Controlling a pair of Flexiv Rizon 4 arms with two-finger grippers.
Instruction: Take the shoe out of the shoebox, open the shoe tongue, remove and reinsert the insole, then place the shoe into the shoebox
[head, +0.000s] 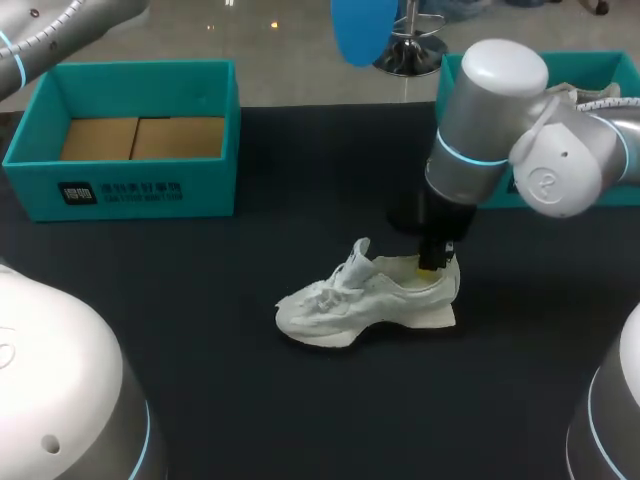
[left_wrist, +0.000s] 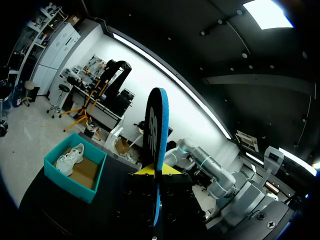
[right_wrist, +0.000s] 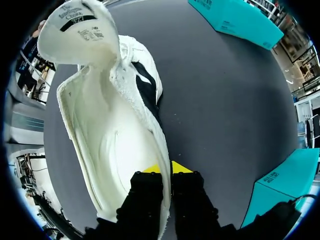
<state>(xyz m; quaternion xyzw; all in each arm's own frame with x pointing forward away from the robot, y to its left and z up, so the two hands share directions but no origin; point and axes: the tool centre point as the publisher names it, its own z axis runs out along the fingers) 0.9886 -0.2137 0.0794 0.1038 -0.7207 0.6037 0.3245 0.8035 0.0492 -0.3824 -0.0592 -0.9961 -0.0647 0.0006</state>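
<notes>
Two open teal cardboard shoeboxes, the left shoebox (head: 130, 190) and the right shoebox (head: 590, 62), two white lace-up sneakers, the table sneaker (head: 365, 300) and the boxed sneaker (head: 590, 97), one flat blue insole (left_wrist: 156, 125).

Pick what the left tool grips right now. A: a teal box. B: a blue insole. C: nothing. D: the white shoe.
B: the insole stands on edge, pinched between the yellow tips of the left tool, while the shoe lies on the table.
</notes>
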